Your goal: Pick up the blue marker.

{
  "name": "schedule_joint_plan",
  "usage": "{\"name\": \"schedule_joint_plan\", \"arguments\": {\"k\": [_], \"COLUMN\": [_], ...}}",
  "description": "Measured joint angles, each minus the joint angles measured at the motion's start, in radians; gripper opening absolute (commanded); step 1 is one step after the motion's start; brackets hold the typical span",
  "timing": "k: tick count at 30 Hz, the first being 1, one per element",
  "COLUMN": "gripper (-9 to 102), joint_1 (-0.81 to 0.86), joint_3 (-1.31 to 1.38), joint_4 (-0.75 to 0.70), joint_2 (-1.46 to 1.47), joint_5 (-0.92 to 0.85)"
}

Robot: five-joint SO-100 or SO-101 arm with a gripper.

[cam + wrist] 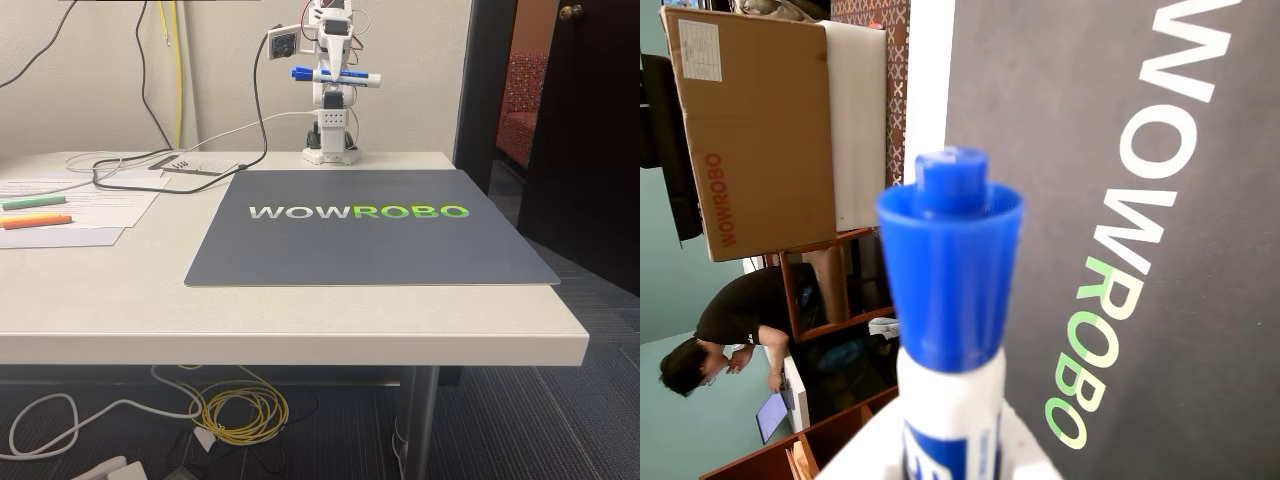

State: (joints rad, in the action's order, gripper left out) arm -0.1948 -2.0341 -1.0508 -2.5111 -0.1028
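Note:
The blue marker (335,75), white-barrelled with a blue cap, hangs crosswise high above the back of the table in the fixed view. My gripper (333,72) is shut on its middle, on the folded white arm at the table's rear edge. In the wrist view the marker (950,270) fills the centre with its blue cap pointing at the camera. The white fingers (865,455) of my gripper (950,460) hug the barrel at the bottom edge.
A dark grey WOWROBO mat (370,250) covers the table in front of the arm. A green highlighter (33,202) and an orange highlighter (35,221) lie on papers at the left. Cables (200,160) run behind the mat. A person (730,335) and a cardboard box (750,130) are beyond the table.

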Motion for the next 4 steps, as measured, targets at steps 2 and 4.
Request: {"name": "schedule_joint_plan", "arguments": {"k": [2,4], "gripper": [5,5], "joint_1": [0.000,0.000], "joint_3": [0.000,0.000], "joint_4": [0.000,0.000], "joint_2": [0.000,0.000], "joint_5": [0.000,0.000]}}
